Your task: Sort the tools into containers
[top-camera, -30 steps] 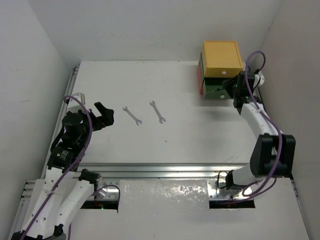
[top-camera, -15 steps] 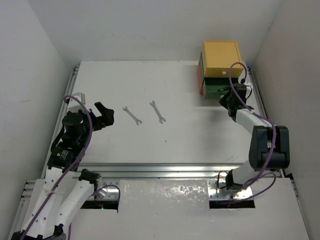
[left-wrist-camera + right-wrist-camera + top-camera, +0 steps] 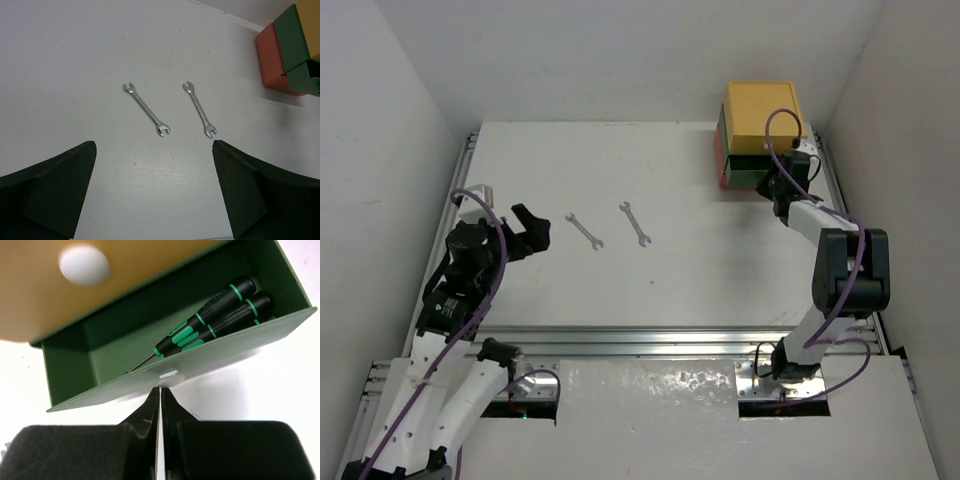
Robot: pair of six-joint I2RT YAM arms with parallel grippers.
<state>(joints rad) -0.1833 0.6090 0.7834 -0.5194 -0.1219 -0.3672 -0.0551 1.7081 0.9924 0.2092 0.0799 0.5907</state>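
**Screwdrivers (image 3: 210, 320) in green drawer (image 3: 100, 392)**

The drawer is partly open, under the yellow drawer (image 3: 40, 300). The right gripper (image 3: 159, 392) is squeezed shut, its tips right below the white knob (image 3: 168, 377). The left gripper (image 3: 152, 150) is spread wide above the surface (image 3: 75, 50), near 2 silver wrenches (image 3: 146, 109) (image 3: 199, 109) lying side by side.

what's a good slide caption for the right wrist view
Shut right pincer at the white knob of the part-open green drawer holding black-and-green screwdrivers, under the yellow drawer.

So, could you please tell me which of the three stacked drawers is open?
The dark green middle drawer: it stands pulled out, with black-and-green screwdrivers visible inside, while the yellow drawer above it sits closed.
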